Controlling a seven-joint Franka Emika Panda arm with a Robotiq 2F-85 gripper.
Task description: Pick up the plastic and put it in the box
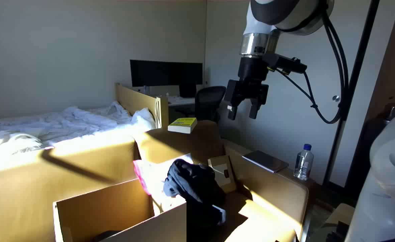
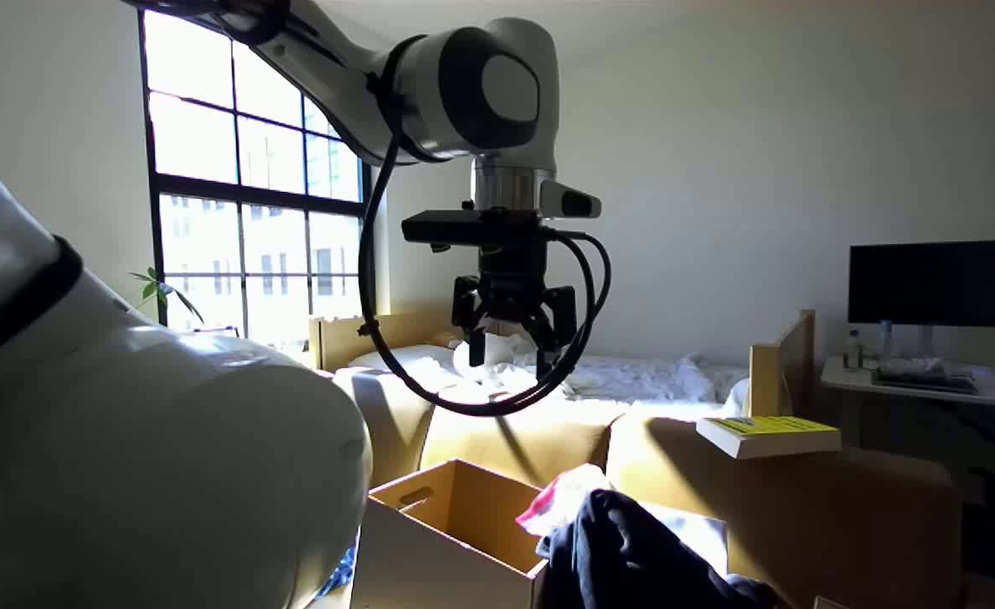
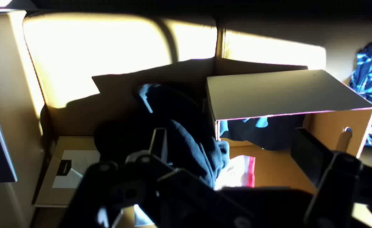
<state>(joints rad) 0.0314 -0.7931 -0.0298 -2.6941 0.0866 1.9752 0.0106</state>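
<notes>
A white plastic bag with a pink edge shows in both exterior views [image 1: 151, 173] [image 2: 567, 497]. It lies against the box, partly under dark clothing. In the wrist view the plastic bag [image 3: 238, 172] is partly hidden by the gripper body. The open-topped box stands on the sofa in both exterior views [image 1: 160, 223] [image 2: 438, 554]; the wrist view shows its pale outer wall [image 3: 284, 95] and dark cloth inside. My gripper [image 1: 242, 113] is open and empty, pointing down high above the sofa. It also shows open in an exterior view [image 2: 510, 359] and the wrist view [image 3: 232, 142].
A dark navy garment [image 1: 197, 188] lies beside the box. A flat cardboard package [image 1: 222, 173] leans at the sofa arm. A dark flat item [image 1: 266, 161] and a water bottle [image 1: 304, 163] sit on the armrest. A yellow book [image 1: 183, 125] rests on the sofa back.
</notes>
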